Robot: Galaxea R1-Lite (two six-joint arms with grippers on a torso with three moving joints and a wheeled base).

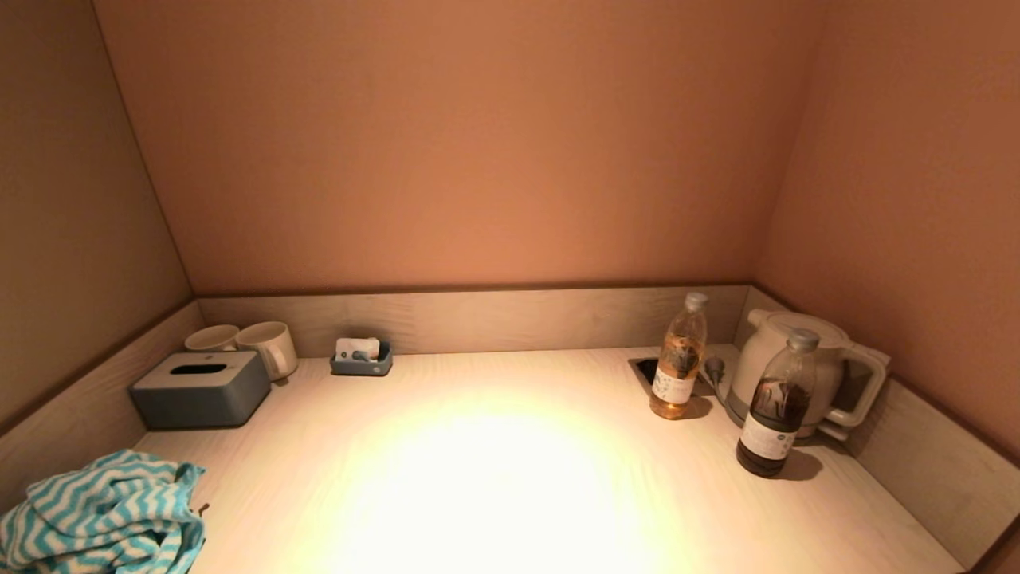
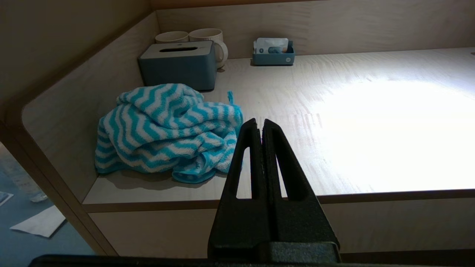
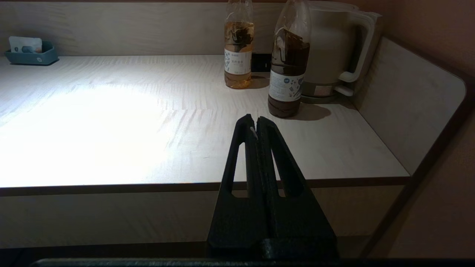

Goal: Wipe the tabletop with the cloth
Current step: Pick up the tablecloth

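A crumpled cloth [image 1: 103, 514] with turquoise and white zigzag stripes lies at the front left corner of the pale wooden tabletop [image 1: 510, 478]. It also shows in the left wrist view [image 2: 167, 131]. My left gripper [image 2: 259, 124] is shut and empty, held in front of the table's front edge, just to the right of the cloth. My right gripper [image 3: 255, 121] is shut and empty, held in front of the table's front edge toward the right side. Neither arm shows in the head view.
A grey tissue box [image 1: 201, 389], two mugs [image 1: 267, 345] and a small blue tray [image 1: 362, 359] stand at the back left. Two bottles [image 1: 679, 367] [image 1: 777, 406] and a white kettle [image 1: 805, 367] stand at the back right. Low wooden walls [image 1: 478, 319] bound the back and both sides.
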